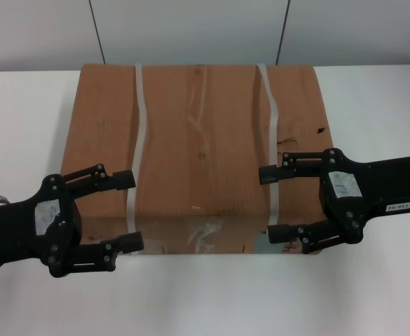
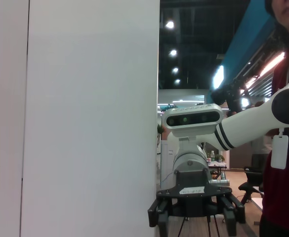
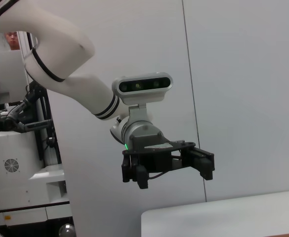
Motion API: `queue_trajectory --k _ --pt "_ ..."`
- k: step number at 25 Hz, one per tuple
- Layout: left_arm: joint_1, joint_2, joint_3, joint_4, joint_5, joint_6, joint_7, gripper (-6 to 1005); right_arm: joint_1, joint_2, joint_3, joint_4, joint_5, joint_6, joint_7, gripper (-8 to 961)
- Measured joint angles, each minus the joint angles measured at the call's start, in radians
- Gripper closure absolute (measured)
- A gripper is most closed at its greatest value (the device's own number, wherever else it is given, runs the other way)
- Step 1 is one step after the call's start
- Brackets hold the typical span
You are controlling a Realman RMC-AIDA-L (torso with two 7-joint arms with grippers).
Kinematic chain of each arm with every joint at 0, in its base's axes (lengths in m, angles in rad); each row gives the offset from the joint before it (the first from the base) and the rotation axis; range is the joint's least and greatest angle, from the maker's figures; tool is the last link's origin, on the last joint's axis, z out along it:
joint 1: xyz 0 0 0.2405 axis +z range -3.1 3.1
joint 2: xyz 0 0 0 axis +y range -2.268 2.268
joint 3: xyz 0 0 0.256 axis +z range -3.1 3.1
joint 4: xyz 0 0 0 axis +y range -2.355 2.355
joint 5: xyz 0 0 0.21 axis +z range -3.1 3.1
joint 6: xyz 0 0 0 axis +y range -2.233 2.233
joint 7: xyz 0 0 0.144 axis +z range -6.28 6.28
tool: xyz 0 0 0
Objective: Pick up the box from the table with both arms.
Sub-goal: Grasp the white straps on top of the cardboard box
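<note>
The brown cardboard box (image 1: 205, 140) with two white straps lies on the white table (image 1: 22, 126), in the middle of the head view. My left gripper (image 1: 127, 211) is open over the box's near left corner, fingers pointing right. My right gripper (image 1: 269, 203) is open over the near right corner, fingers pointing left. Both hold nothing. The two grippers face each other. The left wrist view shows the right gripper (image 2: 196, 212) farther off. The right wrist view shows the left gripper (image 3: 169, 165) farther off, above the table's edge (image 3: 223, 212).
A white panelled wall (image 1: 190, 28) stands right behind the table. A person in dark red (image 2: 282, 163) stands to the side in the left wrist view. White table surface lies bare on both sides of the box and in front of it.
</note>
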Motion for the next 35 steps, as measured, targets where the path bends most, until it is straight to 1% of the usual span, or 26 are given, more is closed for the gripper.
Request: queue_trajectory --k 10,16,22,26,28,31,33,35 --pt "-0.001 0.0 0.0 -0.001 -0.005 -0.004 -0.004 168 0.0 0.0 0.0 0.0 0.0 0.024 0.008 89" --pt "-0.002 -0.004 0.0 -0.004 -0.024 -0.008 -0.013 169 0.001 0.001 0.0 0.0 0.0 0.036 0.016 91" --pt "-0.006 -0.014 0.0 -0.038 -0.068 -0.02 -0.059 170 0.002 0.002 0.0 0.0 0.0 0.051 0.02 91" --pt "-0.017 -0.026 -0.001 -0.062 -0.09 -0.045 -0.106 171 0.0 0.005 0.016 0.0 0.0 0.078 0.029 91" --pt "-0.023 -0.034 -0.001 -0.074 -0.115 -0.074 -0.148 171 -0.001 0.007 0.049 0.001 0.0 0.125 0.055 91" --pt "-0.033 -0.05 -0.001 -0.09 -0.177 -0.152 -0.233 171 -0.009 0.012 0.124 0.005 0.0 0.241 0.122 91" --pt "-0.047 -0.065 -0.001 -0.098 -0.235 -0.269 -0.317 171 -0.02 0.014 0.176 0.012 0.0 0.313 0.158 91" --pt "-0.054 -0.069 -0.001 -0.097 -0.262 -0.335 -0.353 172 -0.027 0.012 0.216 0.023 0.0 0.376 0.193 92"
